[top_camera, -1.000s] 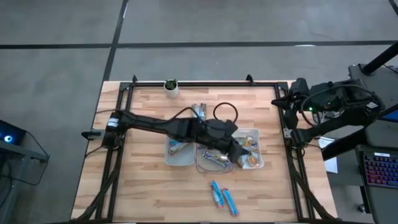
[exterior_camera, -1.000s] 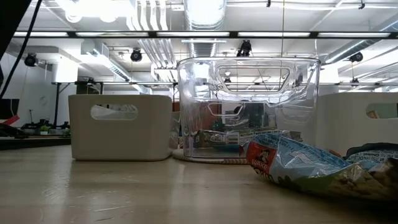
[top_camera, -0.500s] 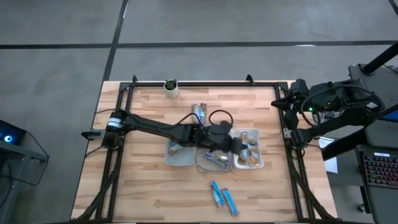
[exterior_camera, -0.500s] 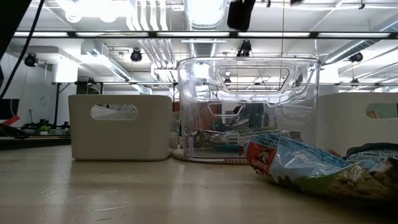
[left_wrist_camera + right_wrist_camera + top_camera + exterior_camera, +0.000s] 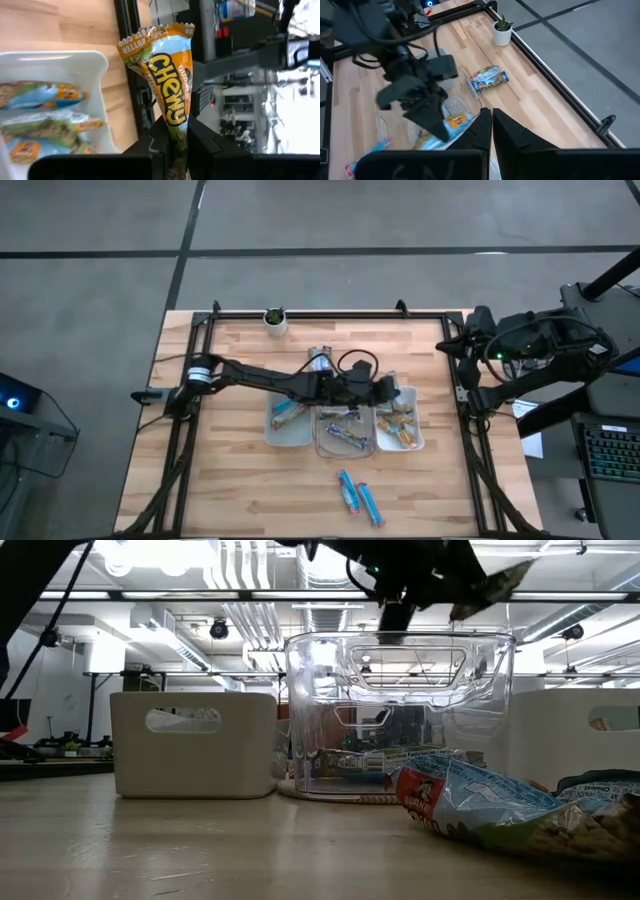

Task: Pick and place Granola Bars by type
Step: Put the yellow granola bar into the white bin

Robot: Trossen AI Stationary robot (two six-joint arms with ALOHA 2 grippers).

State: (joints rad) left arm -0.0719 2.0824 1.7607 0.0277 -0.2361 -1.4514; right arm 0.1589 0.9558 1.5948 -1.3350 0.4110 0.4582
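My left gripper (image 5: 388, 390) reaches across the table and hangs over the far end of the right white tray (image 5: 416, 442). It is shut on a brown-orange granola bar (image 5: 165, 85), which also shows in the low view (image 5: 492, 585). The right tray holds several such bars (image 5: 45, 95). Others lie in the clear middle tray (image 5: 345, 432) and the left white tray (image 5: 287, 418). Two blue bars (image 5: 358, 496) lie near the front edge, and two bars lie farther back. My right gripper (image 5: 491, 125) waits shut, high at the table's right side. My left gripper pinches the bar between its two fingers at one end (image 5: 175, 134). The fingers lie along the bar, which sticks out past the fingertips to its crimped free end (image 5: 155, 34). The bar hangs clear above the tray and the table.
A small white pot with a plant (image 5: 275, 320) stands at the far edge. A black frame rail (image 5: 330, 313) runs round the table. A dark cable loop (image 5: 357, 362) lies behind the trays. Bare wood shows at the front left (image 5: 220, 490).
My left gripper has come down toward the right tray's far end and rolled about its own axis, still shut on the bar. It has dropped into the low view from above. The bar has turned with it.
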